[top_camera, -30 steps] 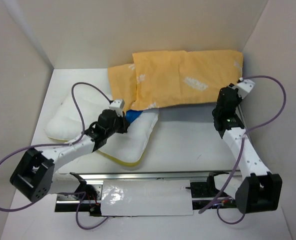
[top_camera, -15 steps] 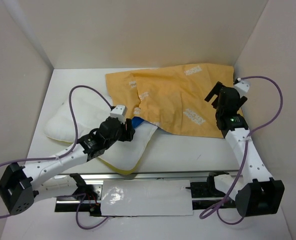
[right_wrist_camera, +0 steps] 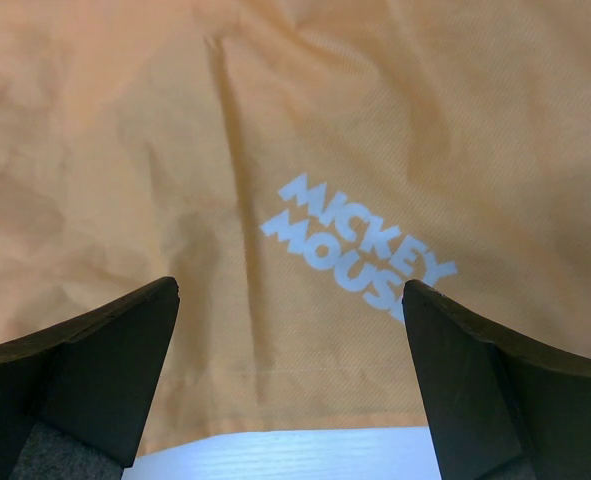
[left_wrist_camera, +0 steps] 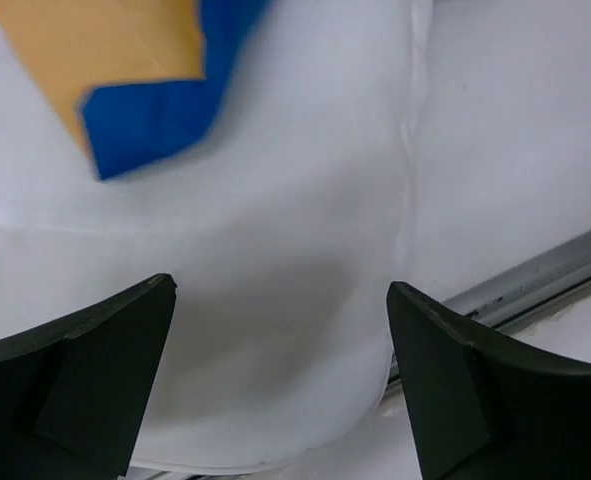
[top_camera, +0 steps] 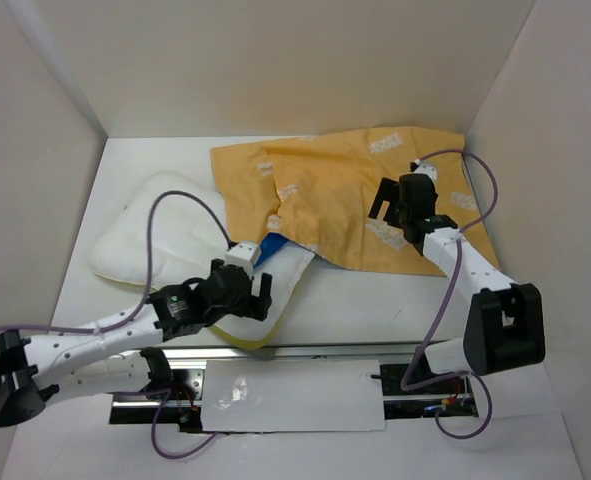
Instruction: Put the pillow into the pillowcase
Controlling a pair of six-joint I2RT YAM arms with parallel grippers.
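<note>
The white pillow [top_camera: 160, 225] lies on the left of the table, its yellow edge at the near corner. The mustard-orange pillowcase [top_camera: 325, 200] lies spread flat at the back, overlapping the pillow's right end, with a blue part [top_camera: 272, 247] showing at the overlap. My left gripper [top_camera: 262, 292] hovers open over the pillow's near right corner. The left wrist view shows white pillow [left_wrist_camera: 275, 200] between the empty jaws [left_wrist_camera: 280, 287], with the orange and blue pillowcase [left_wrist_camera: 155, 110] beyond. My right gripper [top_camera: 380, 200] is open above the pillowcase [right_wrist_camera: 305, 130], near its front hem, holding nothing [right_wrist_camera: 290, 285].
A metal rail [top_camera: 395, 350] runs along the near edge, with a white sheet [top_camera: 290, 395] in front of it. White walls enclose the table on the left, back and right. Purple cables loop from both arms. Bare tabletop [top_camera: 375, 295] lies between the pillowcase and the rail.
Both grippers have opened and let go of the pillowcase, which dropped flat onto the table. The left arm drew back toward the near edge; the right arm swung left over the cloth.
</note>
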